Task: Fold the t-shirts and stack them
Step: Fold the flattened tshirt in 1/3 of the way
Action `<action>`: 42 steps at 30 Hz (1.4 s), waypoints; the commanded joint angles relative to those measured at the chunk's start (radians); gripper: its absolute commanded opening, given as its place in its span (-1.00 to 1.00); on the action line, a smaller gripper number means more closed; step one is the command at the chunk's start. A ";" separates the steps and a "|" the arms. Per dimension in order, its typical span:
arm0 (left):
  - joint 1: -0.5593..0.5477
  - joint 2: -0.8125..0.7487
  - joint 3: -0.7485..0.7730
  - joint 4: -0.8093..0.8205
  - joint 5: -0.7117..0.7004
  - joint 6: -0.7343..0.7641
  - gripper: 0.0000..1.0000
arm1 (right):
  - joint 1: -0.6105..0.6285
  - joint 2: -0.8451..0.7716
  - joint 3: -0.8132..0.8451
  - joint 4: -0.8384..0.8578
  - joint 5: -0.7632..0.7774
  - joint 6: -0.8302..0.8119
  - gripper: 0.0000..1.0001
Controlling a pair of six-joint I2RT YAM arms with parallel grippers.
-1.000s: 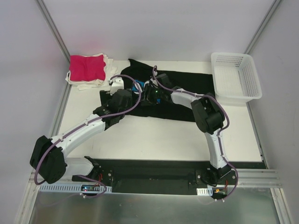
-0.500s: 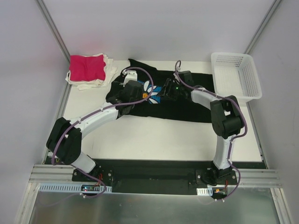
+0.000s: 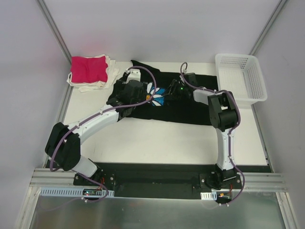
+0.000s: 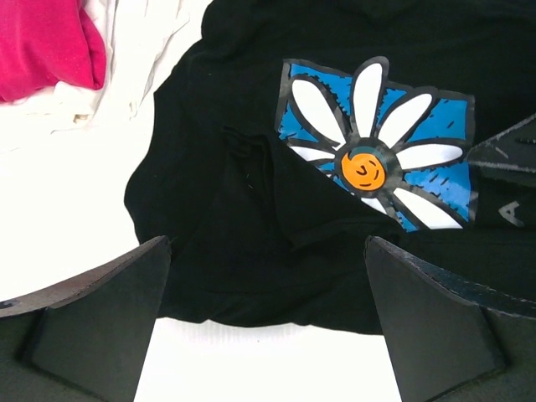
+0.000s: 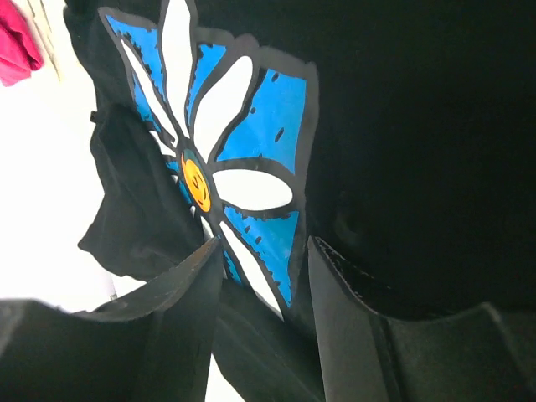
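**Task item.** The large black cloth t-shirt lies spread, with some wrinkles, across the far middle of the white table. Its blue square print of a white daisy faces up. A loose fold of black cloth overlaps the print's lower-left corner.

**Left gripper**. The fingers stand wide apart above the shirt's left part, holding nothing. The folded cloth and the shirt's near hem lie between them.

**Right gripper**. The fingers are a narrow gap apart. The print's corner lies in that gap. Contact with the cloth cannot be told.

**Arms.** The left arm stretches diagonally from its base to the shirt's left side. The right arm rises to a bent elbow, with the forearm turned left to the print's right edge.

**Markings.** The daisy's orange centre bears a smiling face. A pale letter "A" shows on the right gripper's body in the left wrist view.

**Surroundings.**
- A folded magenta-pink shirt sits on cream shirts at the far left corner, just beside the black shirt.
- A white plastic mesh basket stands at the far right.
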 commanded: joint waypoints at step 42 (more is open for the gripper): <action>0.036 0.066 0.178 -0.537 0.826 0.787 0.73 | -0.099 -0.300 -0.560 0.321 -0.028 0.135 -0.10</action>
